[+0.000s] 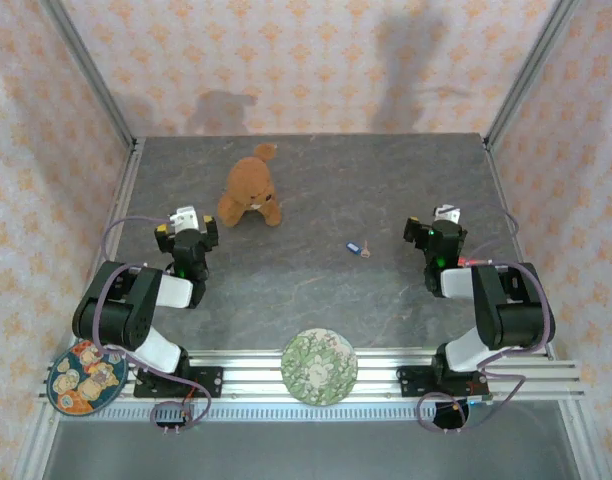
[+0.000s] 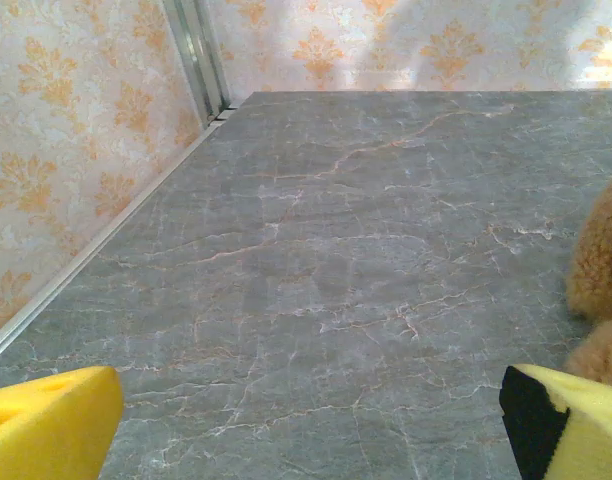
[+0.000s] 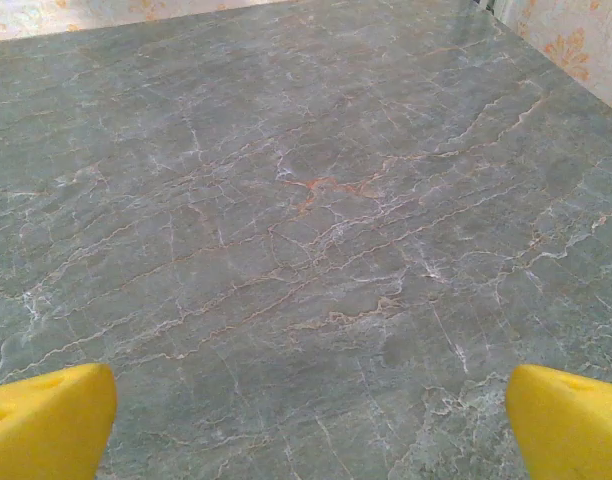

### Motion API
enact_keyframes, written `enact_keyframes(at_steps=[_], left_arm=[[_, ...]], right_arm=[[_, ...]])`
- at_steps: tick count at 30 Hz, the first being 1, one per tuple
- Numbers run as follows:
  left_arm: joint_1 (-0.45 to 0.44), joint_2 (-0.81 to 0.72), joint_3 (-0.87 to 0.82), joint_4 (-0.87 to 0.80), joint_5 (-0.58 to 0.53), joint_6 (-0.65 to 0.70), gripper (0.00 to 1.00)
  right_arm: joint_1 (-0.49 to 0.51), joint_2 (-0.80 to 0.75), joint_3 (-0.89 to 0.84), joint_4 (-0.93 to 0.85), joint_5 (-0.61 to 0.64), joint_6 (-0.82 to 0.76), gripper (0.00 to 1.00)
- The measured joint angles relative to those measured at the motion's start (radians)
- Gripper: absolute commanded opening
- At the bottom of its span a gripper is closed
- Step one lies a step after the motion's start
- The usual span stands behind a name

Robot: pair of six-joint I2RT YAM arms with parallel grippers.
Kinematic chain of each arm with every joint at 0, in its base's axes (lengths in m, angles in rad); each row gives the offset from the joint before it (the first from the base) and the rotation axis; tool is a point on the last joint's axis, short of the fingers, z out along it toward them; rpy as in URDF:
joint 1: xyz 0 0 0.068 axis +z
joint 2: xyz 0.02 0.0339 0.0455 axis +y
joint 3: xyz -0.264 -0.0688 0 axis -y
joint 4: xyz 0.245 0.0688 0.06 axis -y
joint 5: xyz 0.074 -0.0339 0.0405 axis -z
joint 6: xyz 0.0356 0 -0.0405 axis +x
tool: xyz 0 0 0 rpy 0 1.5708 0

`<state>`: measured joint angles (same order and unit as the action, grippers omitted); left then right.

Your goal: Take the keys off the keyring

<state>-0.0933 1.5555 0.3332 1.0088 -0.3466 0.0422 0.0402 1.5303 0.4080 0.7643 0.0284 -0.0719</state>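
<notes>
Keys [image 1: 359,247] are seen lying flat on the grey marbled tabletop [image 1: 316,290], in the open area between the two arms and nearer the right one. Two tiny pieces can be told apart in the top view, one with a bright blue head toward the left and one pale silvery-tan piece touching or just beside it on the right. At this scale it cannot be told whether a ring joins them.

A brown teddy bear [image 1: 250,193] is seated farther back and to the left, well apart from the keys. Its fur is caught at the right edge of the left wrist view [image 2: 601,270].

The left arm [image 1: 136,305] is folded near the left side of the tabletop, its wrist just beside the bear. The left jaws are held wide apart, with one yellow pad [image 2: 46,420] in each lower corner of the wrist view and bare tabletop between them.

The right arm [image 1: 496,310] is folded on the right side. The right jaws are likewise spread wide, and marbled surface is shown between the yellow pads [image 3: 571,425].

A round green-patterned disc [image 1: 319,366] rests on the rail at the near edge, and a flat multicoloured disc [image 1: 84,376] lies at the near left corner.
</notes>
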Motion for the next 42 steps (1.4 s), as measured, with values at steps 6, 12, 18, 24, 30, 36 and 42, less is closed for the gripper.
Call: enact_keyframes(at_steps=[6, 12, 18, 24, 30, 36, 42], left_arm=[[0.0, 0.0, 0.0, -0.003, 0.0, 0.0, 1.0], [0.0, 0.0, 0.0, -0.003, 0.0, 0.0, 1.0], [0.0, 0.0, 0.0, -0.003, 0.0, 0.0, 1.0], [0.0, 0.0, 0.0, -0.003, 0.0, 0.0, 1.0], [0.0, 0.0, 0.0, -0.004, 0.0, 0.0, 1.0], [0.002, -0.019, -0.003, -0.009, 0.0, -0.008, 1.0], [-0.04, -0.106, -0.014, -0.063, -0.069, -0.008, 1.0]], right_arm=[[0.0, 0.0, 0.0, 0.0, 0.0, 0.0, 0.99], [0.0, 0.0, 0.0, 0.0, 0.0, 0.0, 0.99], [0.0, 0.0, 0.0, 0.0, 0.0, 0.0, 0.99], [0.0, 0.0, 0.0, 0.0, 0.0, 0.0, 0.99], [0.0, 0.0, 0.0, 0.0, 0.0, 0.0, 0.99], [-0.002, -0.054, 0.065, -0.157, -0.047, -0.008, 0.99], [-0.002, -0.232, 0.156, -0.305, -0.09, 0.009, 0.99]])
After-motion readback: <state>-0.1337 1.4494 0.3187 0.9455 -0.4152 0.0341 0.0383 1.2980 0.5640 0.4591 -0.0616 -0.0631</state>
